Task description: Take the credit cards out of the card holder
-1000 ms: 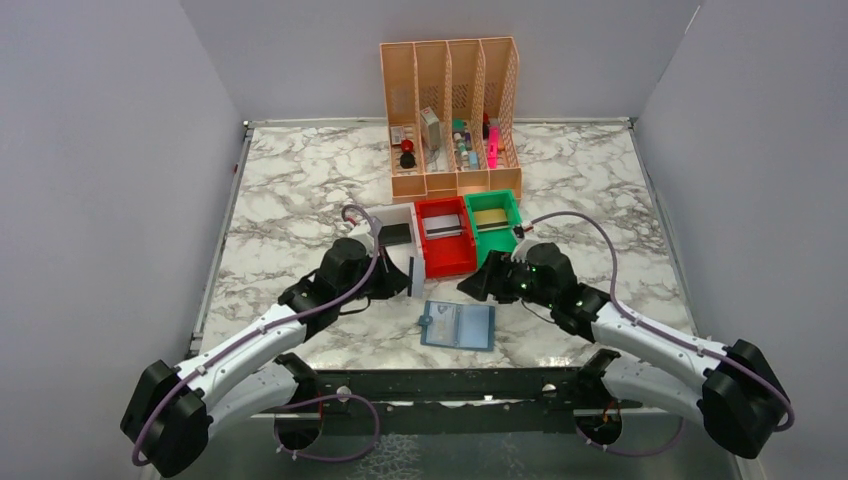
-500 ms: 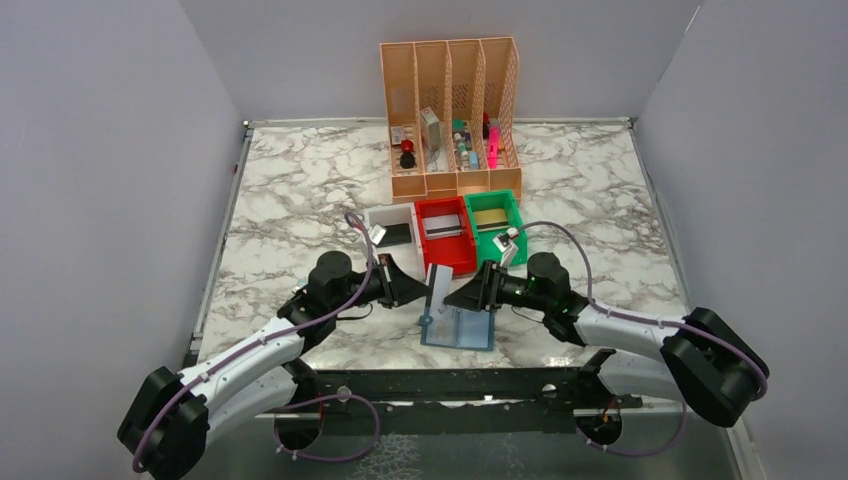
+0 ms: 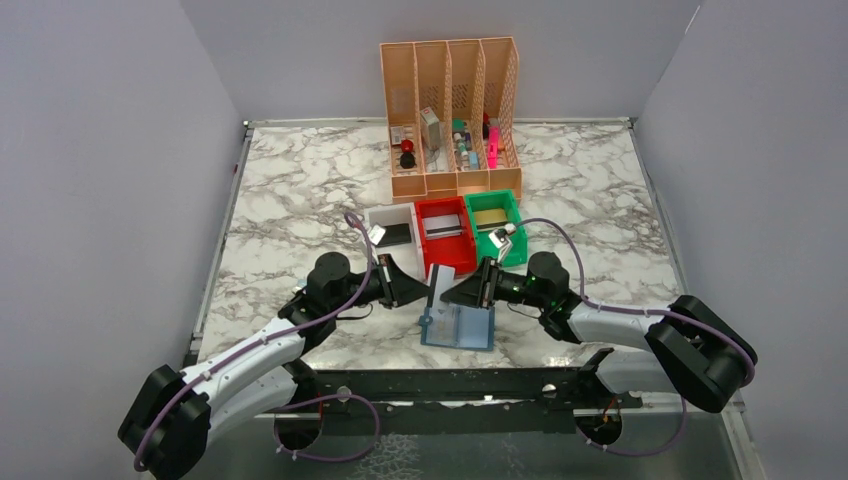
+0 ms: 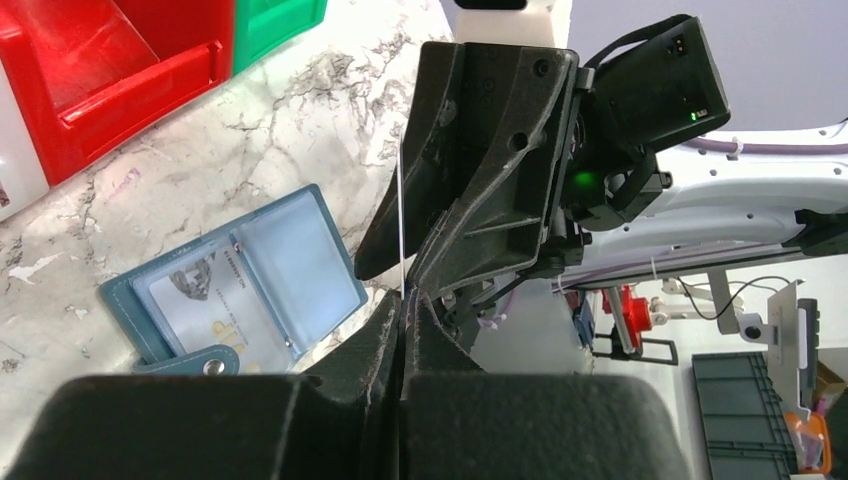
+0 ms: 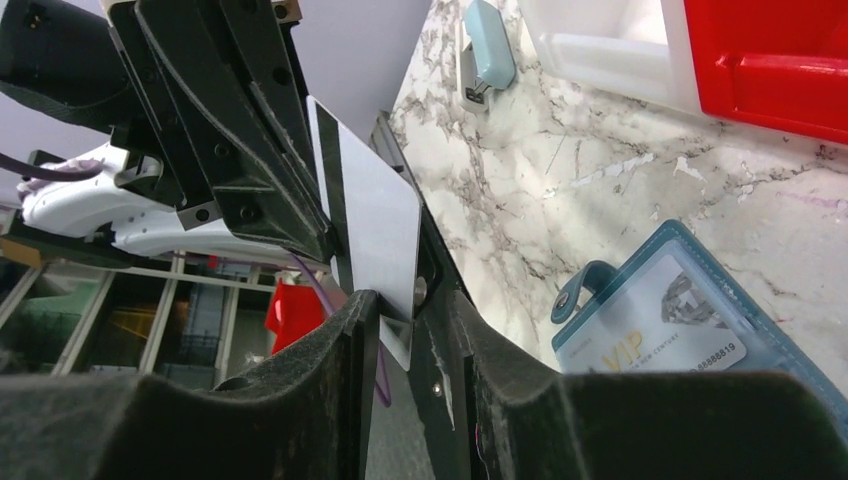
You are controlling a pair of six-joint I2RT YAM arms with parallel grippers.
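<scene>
The teal card holder (image 3: 458, 326) lies open on the marble near the front edge, and a pale card printed "VIP" (image 5: 650, 325) sits in its clear pocket. My left gripper (image 3: 420, 287) is shut on a silvery-grey credit card (image 3: 438, 283) and holds it upright above the holder's left half. In the left wrist view that card shows as a thin white edge (image 4: 401, 230) rising from my left gripper (image 4: 405, 300). My right gripper (image 5: 410, 305) straddles the card's (image 5: 375, 225) opposite end. Its jaws are narrowed, and a gap still shows beside the card.
Behind the arms stand a white bin (image 3: 392, 235), a red bin (image 3: 445, 236) and a green bin (image 3: 493, 226). A tall peach mesh organizer (image 3: 450, 115) is farther back. A small pale-blue object (image 5: 488, 55) lies on the marble by the white bin.
The left gripper has brought the grey card upright over the holder. The right arm has swung left to the card, and its jaws have narrowed around it.
</scene>
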